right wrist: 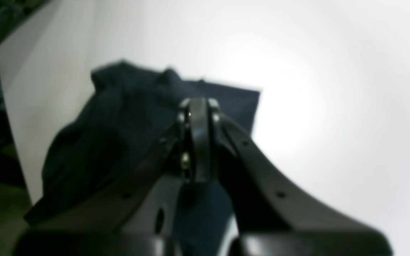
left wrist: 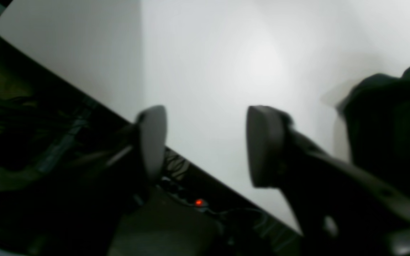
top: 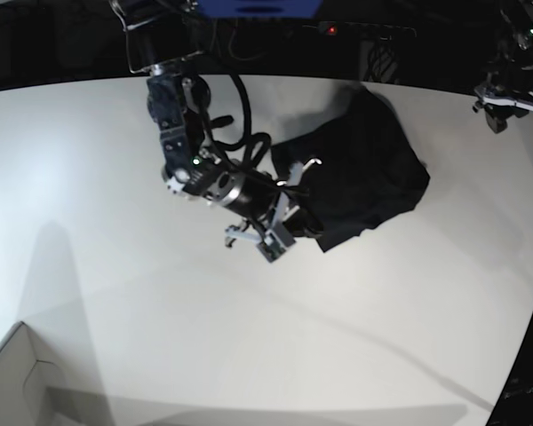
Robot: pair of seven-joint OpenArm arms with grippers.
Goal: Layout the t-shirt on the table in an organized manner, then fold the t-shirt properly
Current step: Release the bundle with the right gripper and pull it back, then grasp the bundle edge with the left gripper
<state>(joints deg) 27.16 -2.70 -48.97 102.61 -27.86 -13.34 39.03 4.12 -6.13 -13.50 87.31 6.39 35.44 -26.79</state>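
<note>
The black t-shirt lies bunched in a heap on the white table, toward the far right. My right gripper is at the heap's near left edge. In the right wrist view the right gripper is shut, with dark t-shirt cloth running up to and under its tips. My left gripper hangs at the far right edge, apart from the shirt. In the left wrist view the left gripper stands open and empty above the table, with the t-shirt off to its right.
A white box corner sits at the near left. The table's edge runs diagonally under the left gripper, with dark cables and a red light below it. A black cable loops beside the right arm.
</note>
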